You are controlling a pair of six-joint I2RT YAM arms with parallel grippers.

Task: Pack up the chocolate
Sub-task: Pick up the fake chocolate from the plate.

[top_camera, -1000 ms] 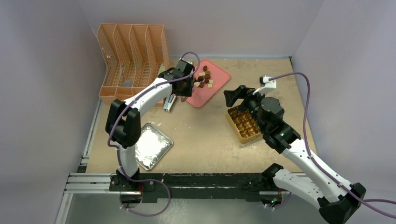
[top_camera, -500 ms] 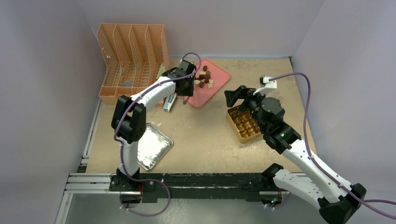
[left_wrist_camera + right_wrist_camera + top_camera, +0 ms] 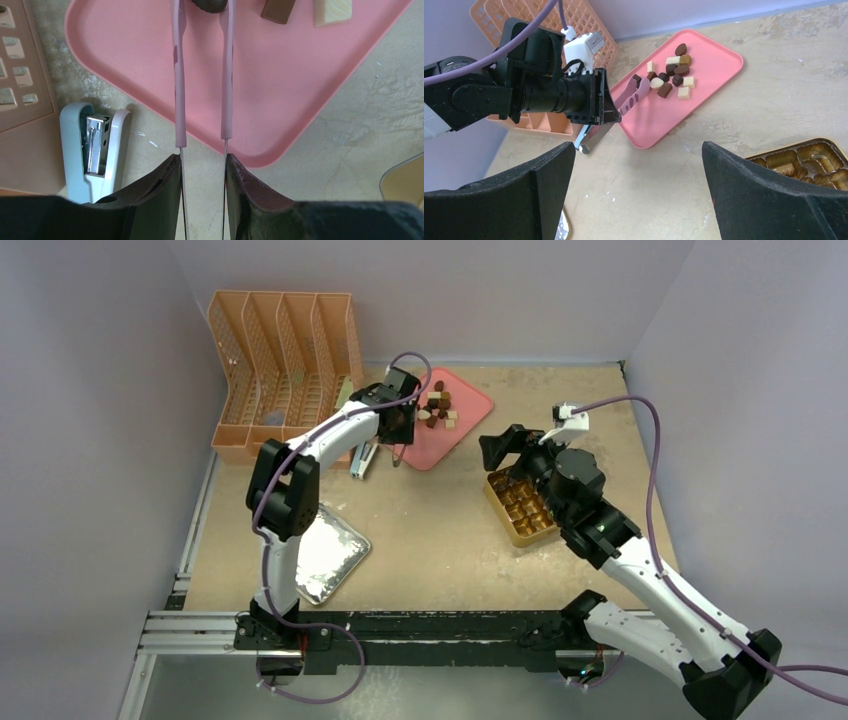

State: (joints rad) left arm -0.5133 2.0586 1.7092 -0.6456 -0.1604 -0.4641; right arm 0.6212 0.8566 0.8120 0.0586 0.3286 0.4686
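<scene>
Chocolate [image 3: 438, 405] pieces, dark, reddish-brown and cream, lie bunched at the far end of the pink tray [image 3: 432, 443], far from the arm bases and left of centre. The left gripper [image 3: 202, 167] has its jaws partly closed on a pair of pink-sleeved tweezers [image 3: 228, 75], whose tips straddle one dark piece at the near edge of the bunch; whether they pinch it I cannot tell. A white stapler [image 3: 95, 145] lies just beside the tray's near-left edge, next to the tweezers, with the orange file rack [image 3: 280, 370] beyond it to the left. The gold box [image 3: 520, 505] sits well apart to the right, with bare table between. The right gripper [image 3: 636, 165] hangs over its far-left corner, jaws wide apart and holding nothing. A foil tray [image 3: 325, 552] lies near left.
</scene>
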